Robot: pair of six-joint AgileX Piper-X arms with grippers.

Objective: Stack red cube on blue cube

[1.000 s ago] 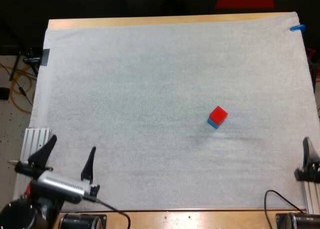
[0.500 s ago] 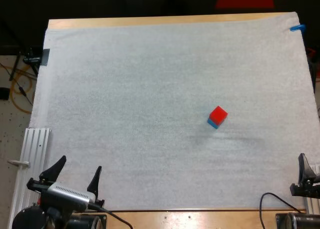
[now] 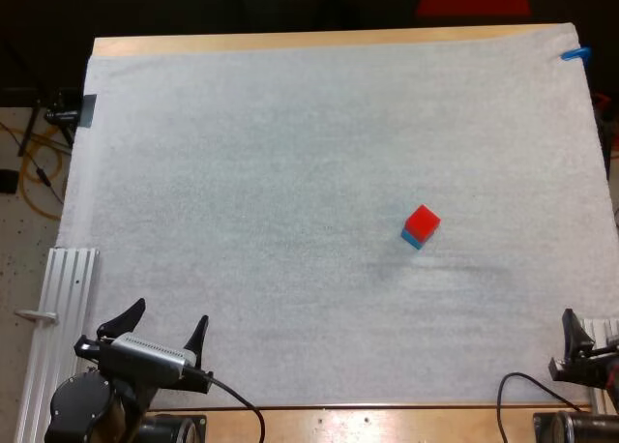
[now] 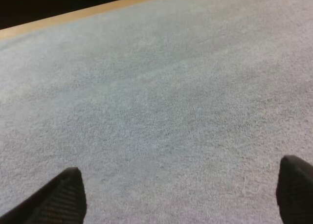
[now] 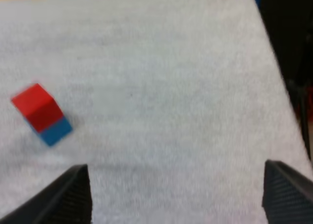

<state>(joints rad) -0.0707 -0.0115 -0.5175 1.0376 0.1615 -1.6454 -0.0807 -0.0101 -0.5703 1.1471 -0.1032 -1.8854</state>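
Note:
The red cube (image 3: 423, 220) rests on top of the blue cube (image 3: 412, 238) right of the mat's middle, free of both arms. In the right wrist view the red cube (image 5: 36, 105) sits squarely on the blue cube (image 5: 55, 131), well ahead of my right gripper (image 5: 176, 194), whose fingers stand wide apart with nothing between them. That right gripper (image 3: 578, 341) sits at the mat's near right corner. My left gripper (image 3: 162, 325) is open at the near left edge, and its fingers (image 4: 58, 199) frame bare mat.
A white mat (image 3: 290, 153) covers the wooden table (image 3: 290, 43). An aluminium rail (image 3: 58, 298) lies along the left edge beside my left arm, and another rail (image 3: 604, 366) is by my right arm.
Both arms have come down toward the table, the right one also shifting slightly sideways. The stacked cubes have not moved.

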